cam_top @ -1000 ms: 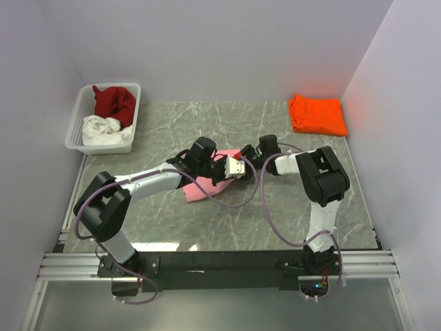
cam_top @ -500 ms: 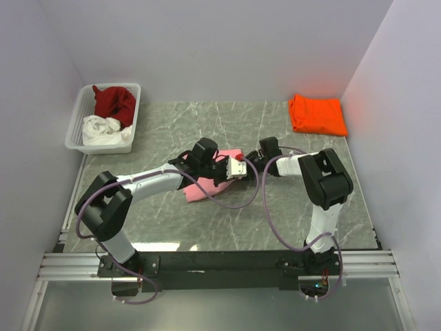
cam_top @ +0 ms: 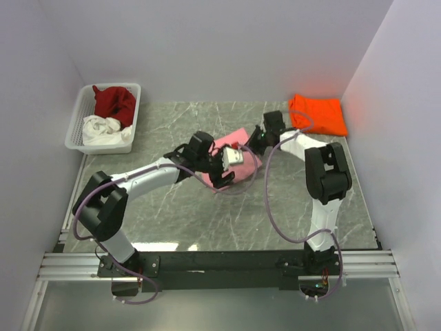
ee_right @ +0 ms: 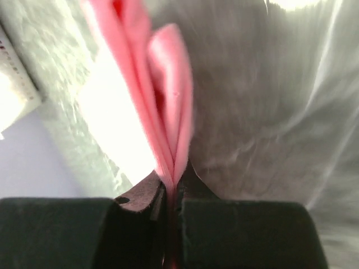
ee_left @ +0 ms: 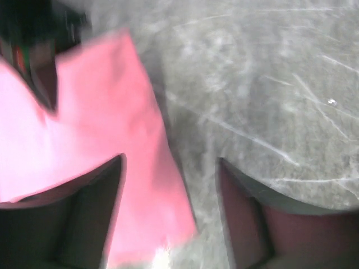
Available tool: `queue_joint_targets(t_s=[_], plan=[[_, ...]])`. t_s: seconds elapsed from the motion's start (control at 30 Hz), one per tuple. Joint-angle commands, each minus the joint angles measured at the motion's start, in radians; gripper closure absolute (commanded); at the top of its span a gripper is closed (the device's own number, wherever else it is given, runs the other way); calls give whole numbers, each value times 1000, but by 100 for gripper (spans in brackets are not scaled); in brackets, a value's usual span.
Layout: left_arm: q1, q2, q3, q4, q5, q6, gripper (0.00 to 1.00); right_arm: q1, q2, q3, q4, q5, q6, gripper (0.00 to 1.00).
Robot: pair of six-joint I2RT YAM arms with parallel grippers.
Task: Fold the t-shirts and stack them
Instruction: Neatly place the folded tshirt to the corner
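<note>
Pinching a fold of the pink t-shirt [ee_right: 168, 84] between its closed fingers, the right gripper [ee_right: 171, 202] held the cloth so that the doubled layers rose up and away from the fingertips in the right wrist view. From the top camera the right gripper [cam_top: 256, 141] sat at the far right edge of the pink t-shirt [cam_top: 234, 136], near the middle of the marble-patterned table [cam_top: 172, 207].

The left gripper [cam_top: 231, 162] was just beside it on the near side, over the same garment. In the left wrist view the left gripper [ee_left: 171, 185] stood with its fingers [ee_left: 84, 224] spread wide and the edge of the pink t-shirt and some bare table between them. The pink t-shirt [ee_left: 84, 140] lay under and beyond the finger on the left of that picture, with its straight edge running slantwise towards the gap. That view was blurred, so whether the finger touched the cloth could not be told.

The orange t-shirt [cam_top: 317, 115] lay folded flat in the far right corner of the table, a little beyond the right arm. At the far left the white lattice basket [cam_top: 76, 131] held the dark red t-shirt [cam_top: 114, 102], crumpled at its far end, and the white t-shirt [cam_top: 103, 129], bunched at its near end, the two touching.
</note>
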Motion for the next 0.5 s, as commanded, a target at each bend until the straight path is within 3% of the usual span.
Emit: queue_joint_targets(t_s=[0.0,0.13,0.33,0.47], plan=[[53,-70,109,-155,0,-101,19,-62,6,147,-158,103,-312,100],[105,-56,173,-269,-29,-150,1,-137,69,334,-264,169,-554,100],[173,-7,238,-404,-8,-171,1,-237,164,590,-365,241,-796,100],[182,18,210,-358,-74,-277,0,-290,227,742,-408,265,-903,100]])
